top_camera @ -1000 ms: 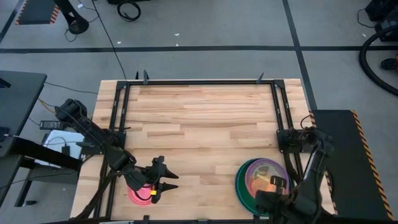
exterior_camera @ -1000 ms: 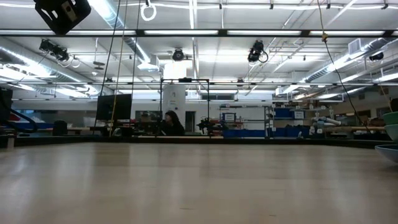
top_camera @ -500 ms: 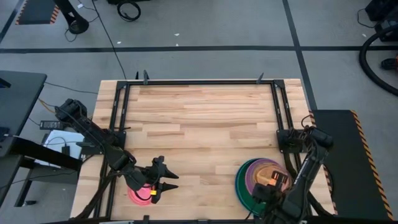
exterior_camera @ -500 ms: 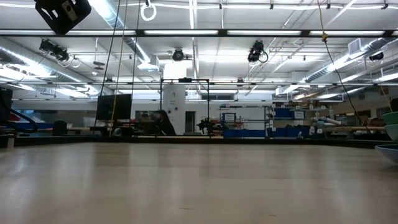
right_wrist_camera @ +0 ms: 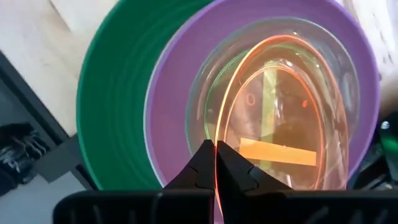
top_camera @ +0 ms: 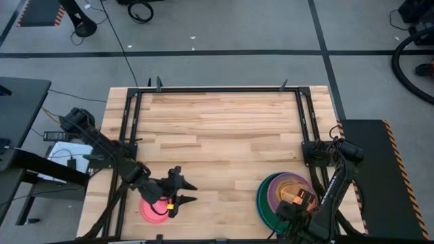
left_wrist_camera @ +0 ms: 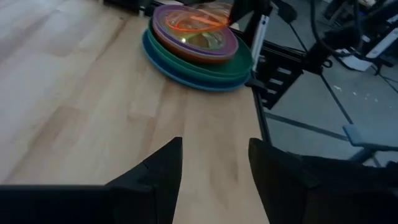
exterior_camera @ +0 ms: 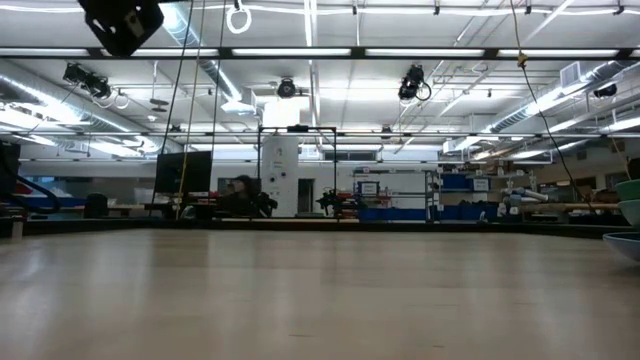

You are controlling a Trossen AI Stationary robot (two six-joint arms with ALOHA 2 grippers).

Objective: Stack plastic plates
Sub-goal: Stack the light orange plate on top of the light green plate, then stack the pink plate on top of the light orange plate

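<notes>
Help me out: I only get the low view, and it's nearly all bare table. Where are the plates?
Observer: Most sit in one stack by the table's right edge, on the arms' side.
Operator: Is the robot holding anything?
Observer: Yes. The right gripper is shut on the rim of a see-through orange plate over that stack.
Operator: And the other arm?
Observer: The left gripper is open and empty, well above the table, its fingers out past a pink plate that lies alone on the table's left side.
</notes>
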